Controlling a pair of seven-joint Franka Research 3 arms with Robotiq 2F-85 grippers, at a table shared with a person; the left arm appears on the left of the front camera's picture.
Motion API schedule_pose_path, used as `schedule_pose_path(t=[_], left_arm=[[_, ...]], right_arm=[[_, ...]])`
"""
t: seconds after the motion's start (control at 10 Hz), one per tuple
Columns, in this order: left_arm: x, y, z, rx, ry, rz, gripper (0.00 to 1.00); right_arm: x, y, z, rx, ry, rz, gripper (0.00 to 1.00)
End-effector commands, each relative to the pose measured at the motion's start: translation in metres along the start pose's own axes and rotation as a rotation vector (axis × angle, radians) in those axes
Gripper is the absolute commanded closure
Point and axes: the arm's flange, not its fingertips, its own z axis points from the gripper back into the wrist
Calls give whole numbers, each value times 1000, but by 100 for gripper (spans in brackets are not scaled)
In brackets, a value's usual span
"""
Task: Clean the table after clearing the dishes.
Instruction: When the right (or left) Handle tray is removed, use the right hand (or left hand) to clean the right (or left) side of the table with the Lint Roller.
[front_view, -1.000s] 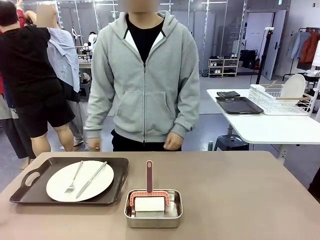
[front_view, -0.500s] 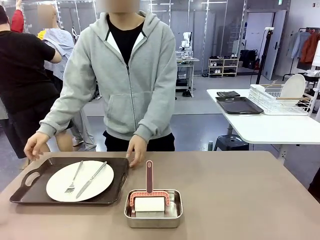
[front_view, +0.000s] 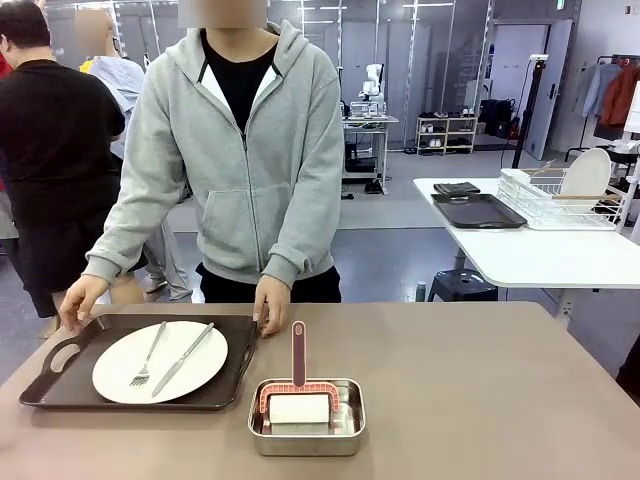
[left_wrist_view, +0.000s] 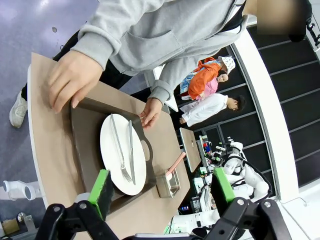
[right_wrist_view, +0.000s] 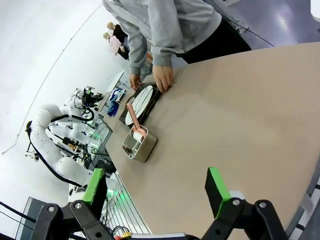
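Observation:
On the taupe-brown table (front_view: 480, 390) lies a dark handled tray (front_view: 60, 385) at the left, bearing a white plate (front_view: 110, 375) with a steel fork (front_view: 148, 358) and knife (front_view: 184, 358). A person in a grey hoodie stands at the far edge with one hand (front_view: 80, 300) on the tray's far left rim and the other hand (front_view: 271, 303) at its far right corner. In the left wrist view my left gripper (left_wrist_view: 161, 189) hangs open high above the tray (left_wrist_view: 87, 150) and plate (left_wrist_view: 112, 162). My right gripper (right_wrist_view: 155, 189) is open above bare table (right_wrist_view: 240, 130), with the tray (right_wrist_view: 131, 107) far off.
A small steel pan (front_view: 307, 418) holding a white sponge scraper with a red handle (front_view: 298, 352) sits near the table's front middle. A white side table (front_view: 540, 255) at the right carries a dark tray (front_view: 478, 210) and a dish rack with a plate (front_view: 560, 198). Other people stand behind at left.
The person has stepped left, leaned in and laid both hands on the tray's far edge. Tray, plate, cutlery and pan have not moved.

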Motion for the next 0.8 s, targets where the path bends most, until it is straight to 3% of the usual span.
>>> schedule_pose_path(t=[0.0, 0.7], left_arm=[[-1, -2, 3, 8, 2, -3, 0], [-1, -2, 3, 8, 2, -3, 0]], right_arm=[[-2, 6, -2, -11, -11, 9, 0], [-2, 6, -2, -11, -11, 9, 0]])
